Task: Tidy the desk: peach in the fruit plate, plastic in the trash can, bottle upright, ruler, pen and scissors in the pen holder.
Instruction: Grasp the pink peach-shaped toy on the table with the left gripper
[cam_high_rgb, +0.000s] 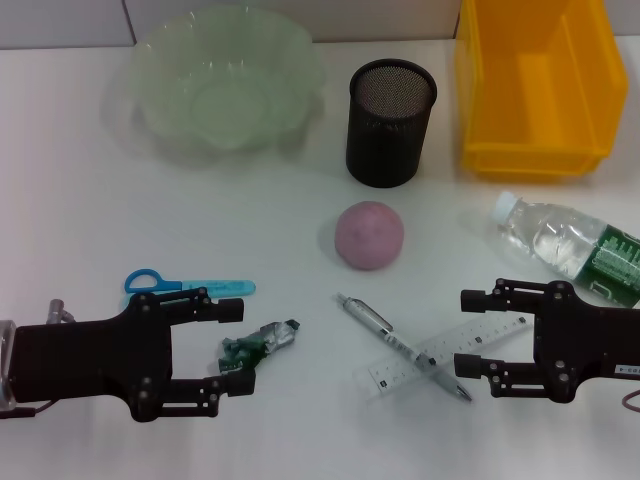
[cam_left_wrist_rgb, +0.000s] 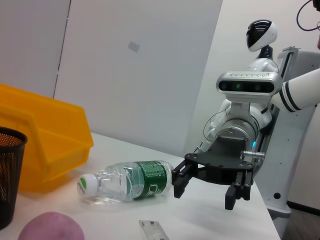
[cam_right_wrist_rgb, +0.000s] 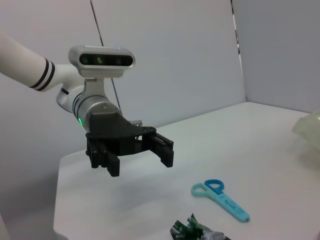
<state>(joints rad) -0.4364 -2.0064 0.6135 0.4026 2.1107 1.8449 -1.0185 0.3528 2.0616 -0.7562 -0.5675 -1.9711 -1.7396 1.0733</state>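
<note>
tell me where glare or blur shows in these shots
Head view: the fruit plate looks soft and hazy, the table nearly washed out white. Left wrist view: highlights glint on the lying bottle. Right wrist view: the scissors stay crisp.

White desk (cam_high_rgb: 80, 250), plain pale walls.
Grey-white wall panels (cam_left_wrist_rgb: 140, 70) with vertical seams stand behind the desk; a strip of dark floor (cam_left_wrist_rgb: 305, 212) shows beyond the desk's edge; lighting even.
</note>
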